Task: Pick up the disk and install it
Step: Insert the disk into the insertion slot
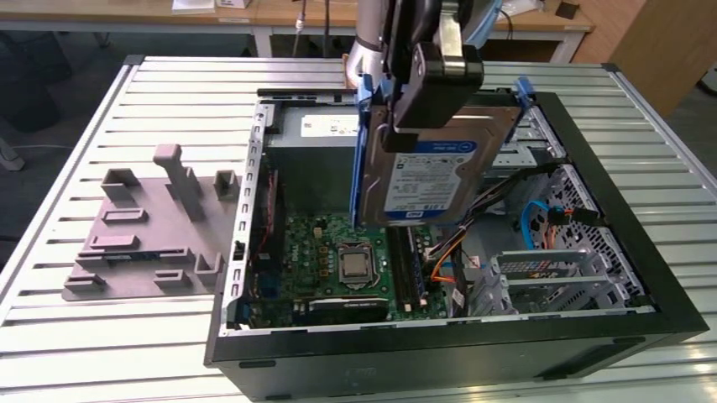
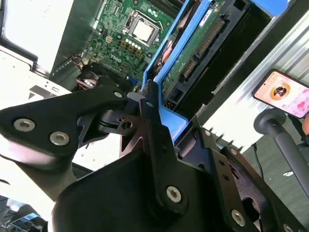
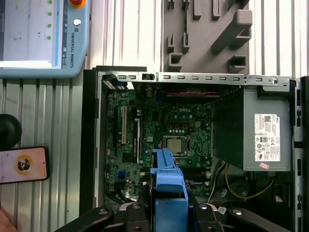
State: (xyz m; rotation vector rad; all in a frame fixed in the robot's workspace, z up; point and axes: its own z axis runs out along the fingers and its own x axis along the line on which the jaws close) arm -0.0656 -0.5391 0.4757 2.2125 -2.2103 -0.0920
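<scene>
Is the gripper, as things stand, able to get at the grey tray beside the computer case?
Probably not to grasp it: the gripper is shut on the disk above the open case. The tray itself lies uncovered on the table.

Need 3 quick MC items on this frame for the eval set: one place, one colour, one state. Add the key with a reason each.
1. Where is the disk?
A. Lying on the grey tray
B. Held up over the open computer case
C. Flat on the table slats

2. What colour are the disk's side rails?
A. Red
B. Yellow
C. Blue

3. What state is the gripper in?
A. Shut on the disk
B. Open and empty
C. Open beside the disk

Key:
1 B: the exterior view shows it hanging on edge above the motherboard.
2 C: a blue strip runs down its edge, and both wrist views show blue too.
3 A: it clamps the disk's upper end and carries it clear of any support.
</scene>
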